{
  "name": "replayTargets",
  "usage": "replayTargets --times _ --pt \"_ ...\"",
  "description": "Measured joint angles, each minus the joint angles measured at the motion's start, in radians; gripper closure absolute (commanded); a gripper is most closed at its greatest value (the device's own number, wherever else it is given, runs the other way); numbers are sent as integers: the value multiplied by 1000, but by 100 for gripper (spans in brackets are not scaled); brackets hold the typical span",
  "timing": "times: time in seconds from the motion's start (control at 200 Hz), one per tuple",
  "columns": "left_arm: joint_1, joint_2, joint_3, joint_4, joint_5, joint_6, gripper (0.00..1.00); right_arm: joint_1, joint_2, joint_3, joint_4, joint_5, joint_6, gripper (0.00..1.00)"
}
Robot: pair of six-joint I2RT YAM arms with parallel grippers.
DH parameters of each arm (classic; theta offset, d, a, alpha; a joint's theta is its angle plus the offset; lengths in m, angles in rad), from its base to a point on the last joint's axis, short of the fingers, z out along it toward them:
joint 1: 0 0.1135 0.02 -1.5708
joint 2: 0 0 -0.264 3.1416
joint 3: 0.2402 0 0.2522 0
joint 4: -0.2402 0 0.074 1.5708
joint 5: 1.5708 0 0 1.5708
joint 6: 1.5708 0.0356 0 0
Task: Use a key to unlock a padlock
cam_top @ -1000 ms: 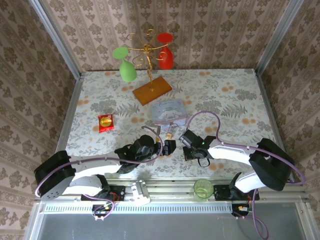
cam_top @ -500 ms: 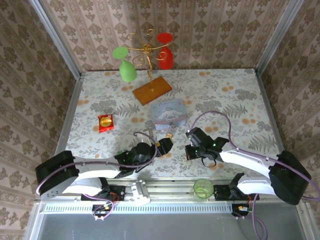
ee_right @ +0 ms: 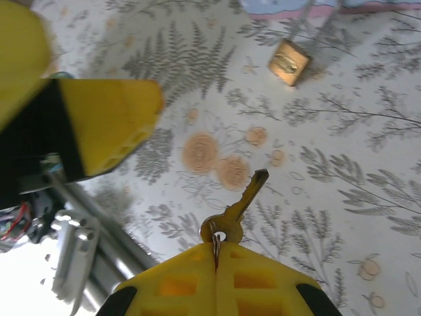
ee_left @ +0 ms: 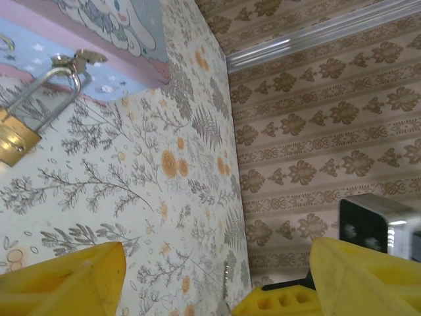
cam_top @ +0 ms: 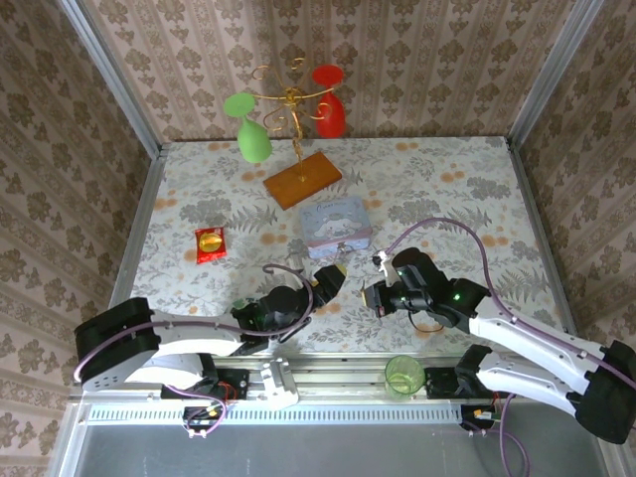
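Observation:
The brass padlock (ee_left: 13, 141) hangs by its silvery shackle (ee_left: 46, 92) from the hasp of the pale blue tin (ee_left: 125, 39), its body resting on the table. In the right wrist view the padlock (ee_right: 289, 61) lies ahead of the key (ee_right: 238, 205). My right gripper (ee_right: 216, 253) is shut on the key's ring, and the blade points up toward the padlock. My left gripper (ee_left: 217, 280) is open, nothing between its yellow fingers (ee_left: 66, 283), and stands just short of the padlock. From above, the left gripper (cam_top: 328, 281) and the right gripper (cam_top: 373, 296) flank the padlock (cam_top: 339, 266).
The tin (cam_top: 336, 225) sits mid-table. A red-and-yellow snack packet (cam_top: 210, 243) lies to the left. A wooden-based stand (cam_top: 302, 179) with green and red glasses is at the back. A green cup (cam_top: 403, 374) sits at the near rail.
My left gripper has crept forward toward the padlock and its jaws have narrowed somewhat. The right arm's elbow has swung out to the right while its gripper has risen well up from the table.

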Motion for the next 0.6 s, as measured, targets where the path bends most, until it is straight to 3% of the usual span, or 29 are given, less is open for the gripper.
replayTargets --times 0.205,0.425,0.6 --pt "-1 104 29 89 56 -24 43 1 -73 0 5 -74 -50 100" --pt "-1 212 53 188 129 -57 38 2 -77 5 -1 -108 -86 100" --pt "-3 137 50 137 107 -40 38 3 -61 13 -5 -111 -101 100"
